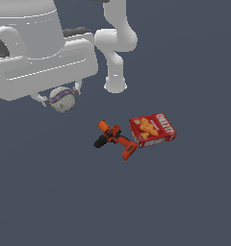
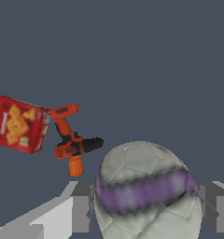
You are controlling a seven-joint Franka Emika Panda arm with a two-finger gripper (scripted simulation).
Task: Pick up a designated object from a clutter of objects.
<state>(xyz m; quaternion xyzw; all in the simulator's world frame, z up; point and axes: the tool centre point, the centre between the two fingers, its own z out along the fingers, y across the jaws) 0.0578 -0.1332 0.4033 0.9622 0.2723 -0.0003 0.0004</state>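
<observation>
Off-white ball (image 1: 62, 99) w/ a purple band sits between the end effector (image 1: 59, 98) fingers, clamped from both sides. In the exterior view it hangs under the big white arm housing, clear of the dark grey desk (image 1: 185, 202), up toward that view's left. Wrist view shows the same ball (image 2: 144, 191) close up, band running across its middle, a grey finger (image 2: 81, 207) pressed against one side and another finger (image 2: 216, 207) against the opp. side.

Rest of the clutter lies on the desk, well apart from the ball. Orange-and-black hand tool (image 1: 113, 139) lies flat near the exterior view's centre; red cracker box (image 1: 152, 129) w/ yellow print lies just beside it, toward that view's right, edges nearly touching. Wrist view has the tool (image 2: 72, 137) and the box (image 2: 18, 123) side by side too, beyond the ball.
</observation>
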